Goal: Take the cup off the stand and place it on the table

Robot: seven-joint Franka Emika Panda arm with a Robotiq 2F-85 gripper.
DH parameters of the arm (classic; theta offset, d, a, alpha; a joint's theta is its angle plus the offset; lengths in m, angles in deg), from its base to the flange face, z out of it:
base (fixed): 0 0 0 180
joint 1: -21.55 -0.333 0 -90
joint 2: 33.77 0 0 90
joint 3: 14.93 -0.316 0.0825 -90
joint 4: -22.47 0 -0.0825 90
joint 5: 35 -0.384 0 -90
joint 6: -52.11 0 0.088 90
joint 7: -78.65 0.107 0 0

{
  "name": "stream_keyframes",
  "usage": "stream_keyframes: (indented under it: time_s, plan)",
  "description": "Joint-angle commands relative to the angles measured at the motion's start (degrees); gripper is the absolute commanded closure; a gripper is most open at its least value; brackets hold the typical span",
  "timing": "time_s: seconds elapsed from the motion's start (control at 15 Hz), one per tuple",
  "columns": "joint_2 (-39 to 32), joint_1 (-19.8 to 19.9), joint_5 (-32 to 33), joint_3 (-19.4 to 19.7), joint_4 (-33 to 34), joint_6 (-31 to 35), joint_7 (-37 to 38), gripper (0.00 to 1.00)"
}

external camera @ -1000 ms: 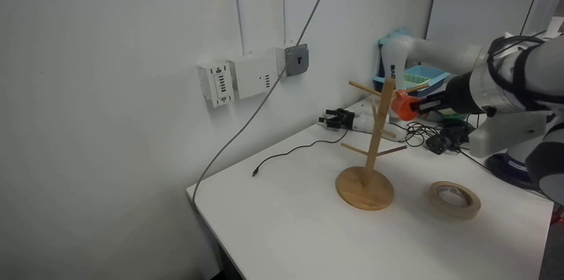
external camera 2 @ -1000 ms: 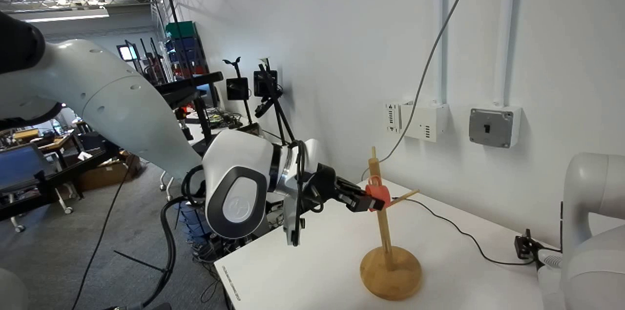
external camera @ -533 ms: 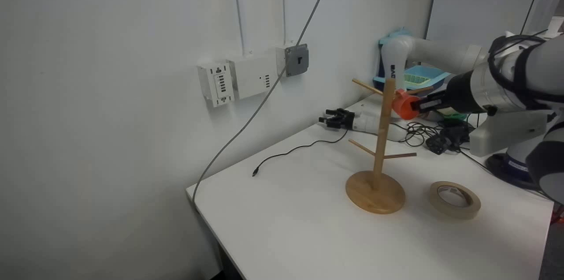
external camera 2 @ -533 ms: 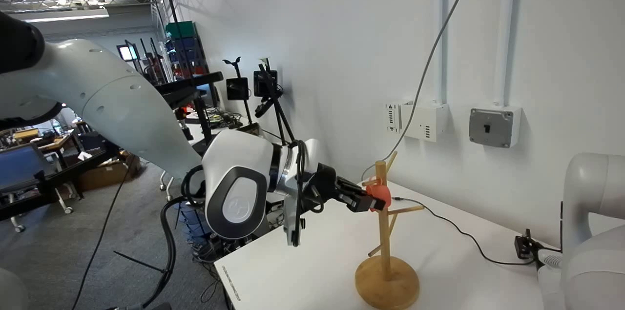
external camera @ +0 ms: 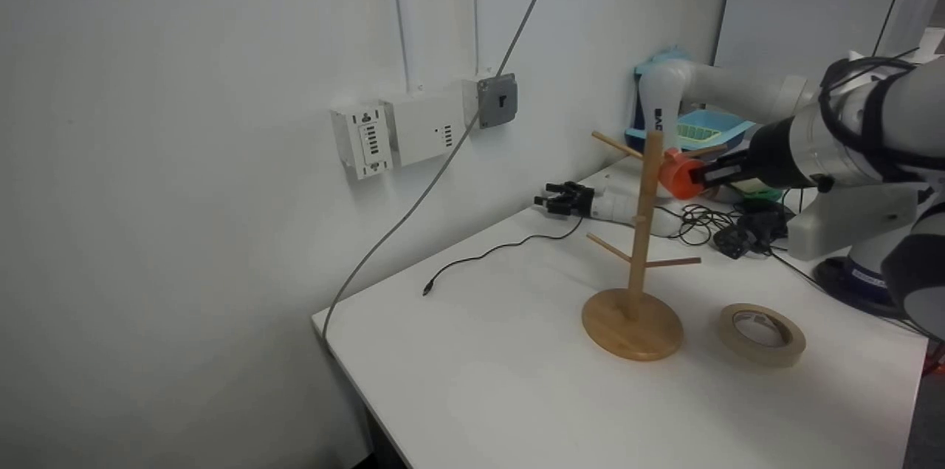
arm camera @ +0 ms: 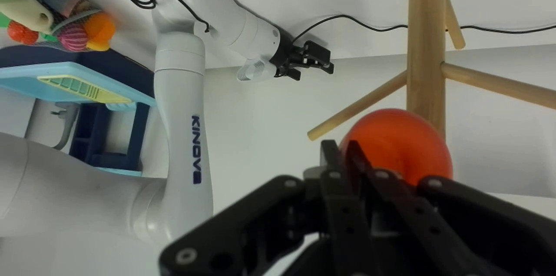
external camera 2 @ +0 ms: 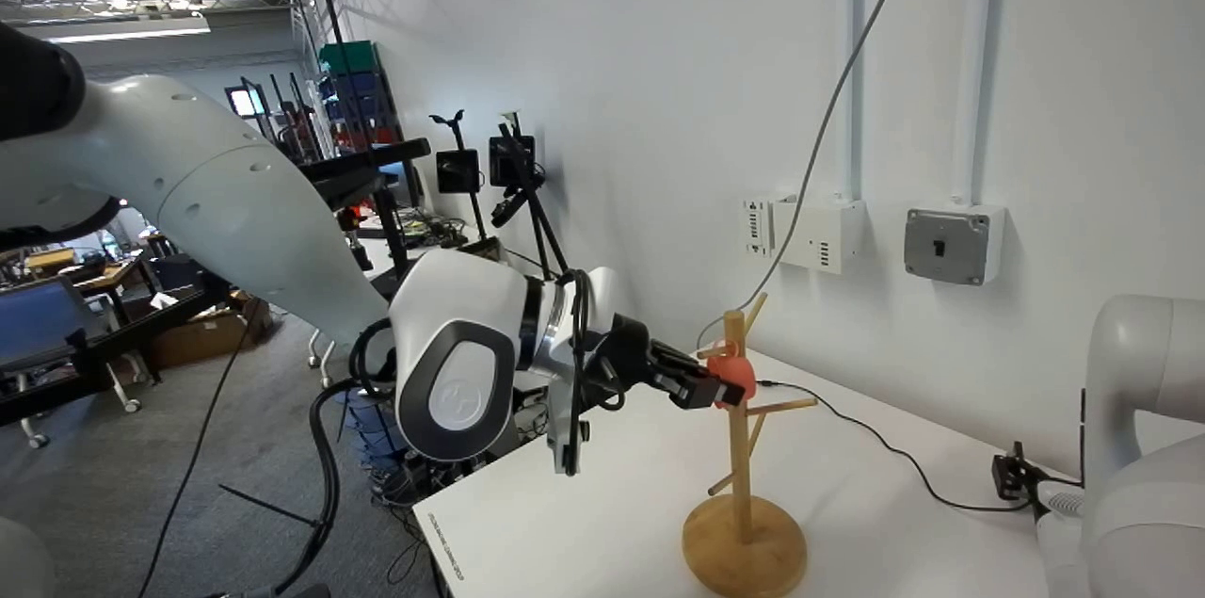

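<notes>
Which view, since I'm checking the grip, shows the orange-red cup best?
The wrist view: there the cup is largest, you look into its mouth, and its rim looks pinched by the end effector. Both exterior views show it smaller, near the stand's pole and partly covered by the end effector.

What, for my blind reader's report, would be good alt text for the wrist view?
A black end effector grips the rim of an orange-red cup in front of a wooden stand. On the picture's left is a white arm marked KINOVA.
</notes>
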Motion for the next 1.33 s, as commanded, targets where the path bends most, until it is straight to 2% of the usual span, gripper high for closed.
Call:
stream_keyframes:
  time_s: [0.0,0.53,1.27]
  plan:
    - [-0.50,-1.17,-2.04,1.65,-0.50,0.55,-2.49,0.98]
    - [-2.08,-3.35,-1.78,4.22,-2.62,-0.32,-3.24,0.98]
    - [-5.67,-10.27,-1.54,11.39,-7.43,-0.96,-5.87,0.98]
